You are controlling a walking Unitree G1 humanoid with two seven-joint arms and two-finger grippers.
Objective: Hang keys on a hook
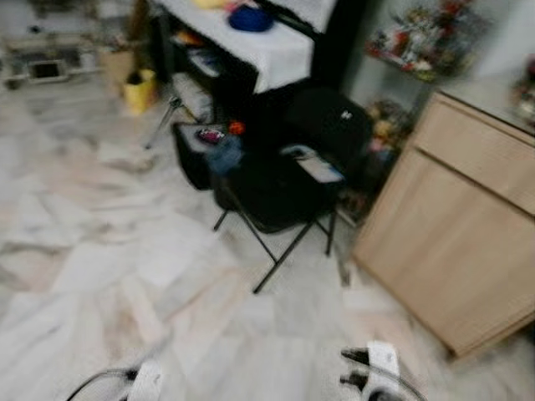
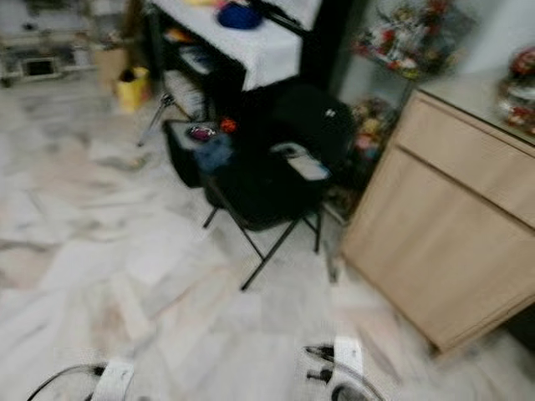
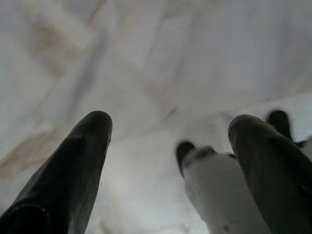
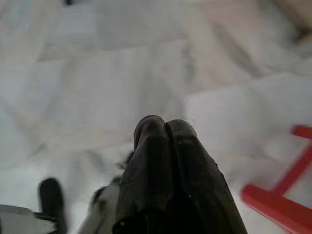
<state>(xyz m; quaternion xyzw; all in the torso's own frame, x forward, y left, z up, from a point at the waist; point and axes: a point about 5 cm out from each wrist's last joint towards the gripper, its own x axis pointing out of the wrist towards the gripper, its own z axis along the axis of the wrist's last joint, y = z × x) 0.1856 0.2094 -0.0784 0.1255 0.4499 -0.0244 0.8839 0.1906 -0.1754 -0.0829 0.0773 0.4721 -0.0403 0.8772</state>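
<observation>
Walking, by the look of it: both eye views are smeared, so fine detail is gone. No keys and no hook can be made out anywhere. Best guess for the keys is the small reddish clutter on the black chair ahead, but too blurred to call.

Left gripper hangs low over the marble floor, fingers spread wide apart, nothing between them. Right gripper also points at the floor, its two fingers pressed together tip to tip. I see nothing pinched in them, though something thin could hide there. A red frame lies on the floor beside it; can't tell what it is.

Wooden cabinet on the robot's right, white-covered table behind the chair.

Handling, as judgement only: keys should be light, hard metal, loose on a ring, so they'll swing and jangle and the blades will slip between smooth fingers. Pinch the ring or a fob, not a blade, and leave the ring's opening free to drop over the hook. Picking flat off a seat will be fiddly; the long fingers need to get under an edge.
</observation>
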